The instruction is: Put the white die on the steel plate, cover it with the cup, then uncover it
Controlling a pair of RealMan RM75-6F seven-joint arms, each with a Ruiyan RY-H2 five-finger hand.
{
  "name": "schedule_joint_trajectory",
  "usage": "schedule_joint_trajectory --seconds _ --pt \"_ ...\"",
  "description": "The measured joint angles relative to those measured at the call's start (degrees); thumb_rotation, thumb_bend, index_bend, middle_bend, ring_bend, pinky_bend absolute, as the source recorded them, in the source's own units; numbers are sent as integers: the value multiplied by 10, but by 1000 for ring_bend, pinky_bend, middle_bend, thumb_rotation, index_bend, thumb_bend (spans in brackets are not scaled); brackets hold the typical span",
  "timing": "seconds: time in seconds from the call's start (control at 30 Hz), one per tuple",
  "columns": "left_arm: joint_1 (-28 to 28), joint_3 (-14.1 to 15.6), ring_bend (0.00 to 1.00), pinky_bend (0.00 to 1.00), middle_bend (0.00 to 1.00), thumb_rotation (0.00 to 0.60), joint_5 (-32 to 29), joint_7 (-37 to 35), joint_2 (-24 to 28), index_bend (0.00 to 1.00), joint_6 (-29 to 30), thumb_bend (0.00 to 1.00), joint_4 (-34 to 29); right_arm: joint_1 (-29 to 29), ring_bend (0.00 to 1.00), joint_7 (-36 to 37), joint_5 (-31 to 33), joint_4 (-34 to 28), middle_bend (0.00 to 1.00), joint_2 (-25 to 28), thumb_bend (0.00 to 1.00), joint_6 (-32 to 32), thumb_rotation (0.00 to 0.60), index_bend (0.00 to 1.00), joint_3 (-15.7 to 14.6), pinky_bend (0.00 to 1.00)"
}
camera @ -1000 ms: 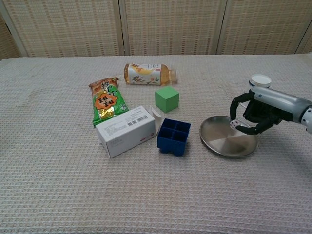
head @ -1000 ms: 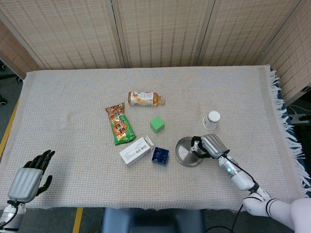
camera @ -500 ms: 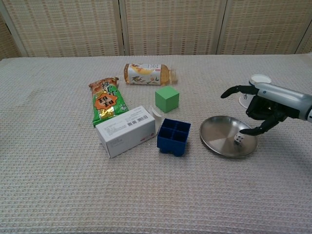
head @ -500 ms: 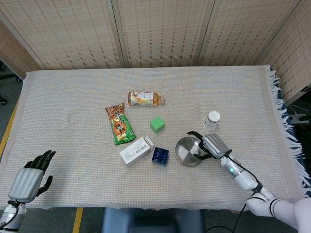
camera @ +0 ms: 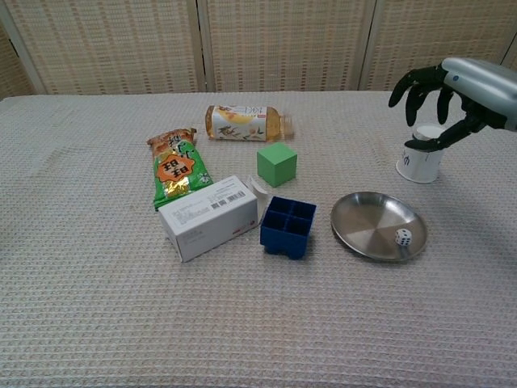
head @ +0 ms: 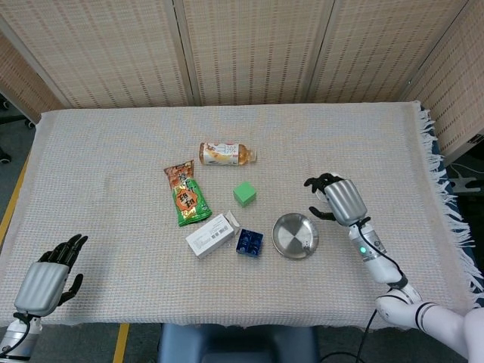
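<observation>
While the die sits on the plate, near the plate's right edge, the right hand hangs in the air at the upper right of the chest view. Its fingers are spread apart and hold nothing. The thumb tip is very near the rim of the cup (I cannot tell if it touches). The cup is white and stands upright on the cloth, just above and to the right of the plate. In the head view the right hand covers the cup, so the cup does not show there. The plate shows right of the middle in that view, and the die is only a tiny pale dot on it.

The left hand is at the lower left corner of the head view, by the table's edge. Its dark fingers are apart, and it holds nothing. It does not show in the chest view.

A blue tray with four little holes sits just left of the plate. A white box lies left of the tray. A green cube is above the tray. A green snack bag lies at the left. A bottle lies on its side at the top middle. All of them rest on the pale table cloth.
</observation>
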Motion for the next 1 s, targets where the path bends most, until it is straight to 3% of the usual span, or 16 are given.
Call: schedule_joint_trajectory --seconds 0.17,0.37,0.67,1.0 --pt "0 0 163 348 74 600 -1 0 0 42 -1 450 -2 21 0 -80 64 -16 123 4 71 -36 600 118 41 100" --pt "0 0 165 348 73 600 -2 0 0 42 -2 450 -1 42 0 -111 130 -7 123 0 72 -102 600 110 64 100" --pt "1 -1 166 348 74 600 -7 -4 3 42 -1 450 -3 58 0 -84 175 42 122 -15 70 -194 600 111 65 107" --pt "1 0 166 349 75 600 -6 -1 4 44 -2 450 -5 68 0 -29 177 143 123 -58 70 -242 600 133 50 169"
